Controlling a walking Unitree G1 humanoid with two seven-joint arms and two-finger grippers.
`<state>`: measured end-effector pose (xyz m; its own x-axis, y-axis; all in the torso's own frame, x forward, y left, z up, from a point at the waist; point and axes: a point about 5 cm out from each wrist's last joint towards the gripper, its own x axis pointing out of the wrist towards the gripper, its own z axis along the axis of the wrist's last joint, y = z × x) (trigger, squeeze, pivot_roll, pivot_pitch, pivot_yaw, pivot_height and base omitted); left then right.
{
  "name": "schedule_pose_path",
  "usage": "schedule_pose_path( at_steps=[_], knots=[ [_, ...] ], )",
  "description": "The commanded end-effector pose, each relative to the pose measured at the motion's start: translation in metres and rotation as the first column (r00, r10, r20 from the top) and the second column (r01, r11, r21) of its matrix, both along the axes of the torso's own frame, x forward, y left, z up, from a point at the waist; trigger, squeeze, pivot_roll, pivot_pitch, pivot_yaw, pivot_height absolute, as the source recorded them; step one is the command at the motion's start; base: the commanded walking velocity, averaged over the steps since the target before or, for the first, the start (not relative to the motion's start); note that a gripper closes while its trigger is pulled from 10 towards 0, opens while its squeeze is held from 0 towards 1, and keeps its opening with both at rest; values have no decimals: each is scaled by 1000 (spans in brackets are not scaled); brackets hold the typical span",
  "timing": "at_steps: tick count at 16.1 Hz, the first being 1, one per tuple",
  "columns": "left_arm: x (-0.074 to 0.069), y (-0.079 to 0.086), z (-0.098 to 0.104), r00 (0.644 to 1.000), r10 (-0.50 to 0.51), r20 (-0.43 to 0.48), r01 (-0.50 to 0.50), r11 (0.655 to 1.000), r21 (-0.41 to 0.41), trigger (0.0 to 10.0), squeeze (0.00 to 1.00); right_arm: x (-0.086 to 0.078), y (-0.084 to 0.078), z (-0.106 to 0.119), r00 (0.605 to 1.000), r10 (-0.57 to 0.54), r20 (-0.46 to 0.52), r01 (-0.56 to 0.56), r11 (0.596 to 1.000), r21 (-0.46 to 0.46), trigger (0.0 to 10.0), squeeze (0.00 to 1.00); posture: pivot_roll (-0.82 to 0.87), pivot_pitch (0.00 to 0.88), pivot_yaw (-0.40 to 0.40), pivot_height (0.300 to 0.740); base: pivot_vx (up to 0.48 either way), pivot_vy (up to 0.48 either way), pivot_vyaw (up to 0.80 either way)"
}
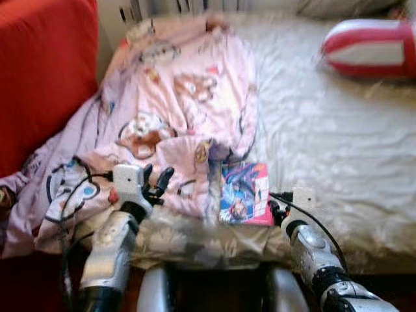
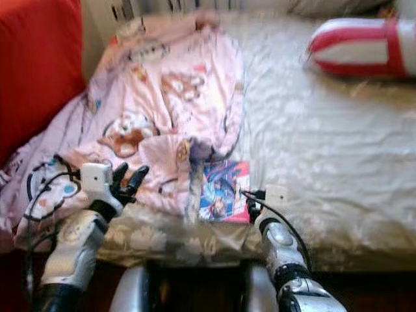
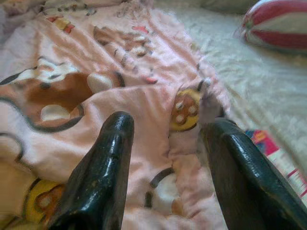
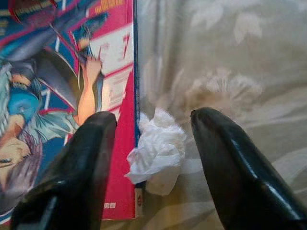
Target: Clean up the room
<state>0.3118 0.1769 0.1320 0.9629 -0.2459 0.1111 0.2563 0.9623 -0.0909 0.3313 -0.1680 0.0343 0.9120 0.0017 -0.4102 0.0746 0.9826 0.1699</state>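
Observation:
A colourful comic book [image 1: 244, 194] lies at the bed's front edge, just right of the pink cartoon-print blanket [image 1: 188, 97]. A crumpled white tissue [image 4: 158, 151] rests on the sheet against the book's right edge. My right gripper [image 4: 152, 117] is open, with one finger over the book's cover and the other over the sheet, the tissue between them. It sits low at the bed edge [image 1: 273, 207]. My left gripper [image 1: 158, 177] hovers open just above the blanket's front part [image 3: 144, 96], holding nothing.
The cream bed sheet [image 1: 325, 143] stretches out to the right. A red and white striped pillow [image 1: 370, 49] lies at the back right. Red upholstery [image 1: 39, 71] stands close on the left, with the blanket spilling toward it.

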Motion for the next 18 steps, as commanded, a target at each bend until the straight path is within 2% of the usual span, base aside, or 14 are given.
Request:
schedule_pose_path(
  at_steps=[1,2,5,8,10,16,17,18],
  knots=[
    [-5,5,-1,1000,-2,-15,2,1000,0,10000,0,0,6,-1,1000,-14,-2,14,999,34,10000,0,134,296,57,582,0,0,0],
    [-8,11,-1,1000,10,-24,-10,1000,9,10000,0,3,10,3,999,-32,28,30,996,78,10000,0,136,299,60,582,0,0,0],
    [-12,16,-1,999,23,-41,-23,1000,15,10000,0,5,14,6,998,-55,43,50,991,125,10000,0,139,295,63,582,0,0,0],
    [-16,15,-2,998,27,-52,-26,1000,18,10000,0,3,12,3,997,-68,30,64,991,118,10000,0,138,288,59,582,0,0,0],
    [-18,16,-5,998,30,-63,-28,999,28,10000,0,1,4,1,993,-116,28,112,988,108,10000,0,138,283,56,582,0,0,0],
    [-17,18,-6,997,39,-72,-36,999,37,10000,0,-5,-2,-6,989,-146,5,145,985,89,9843,0,137,272,57,582,0,0,0],
    [-17,18,-6,997,39,-73,-36,998,41,10000,0,-7,-1,-8,990,-141,-8,141,986,83,0,0,138,271,57,582,0,0,0],
    [-17,18,-6,997,39,-73,-36,998,43,10000,0,-7,-1,-8,990,-142,-9,142,986,85,0,0,140,270,58,582,0,0,0]
  ],
)
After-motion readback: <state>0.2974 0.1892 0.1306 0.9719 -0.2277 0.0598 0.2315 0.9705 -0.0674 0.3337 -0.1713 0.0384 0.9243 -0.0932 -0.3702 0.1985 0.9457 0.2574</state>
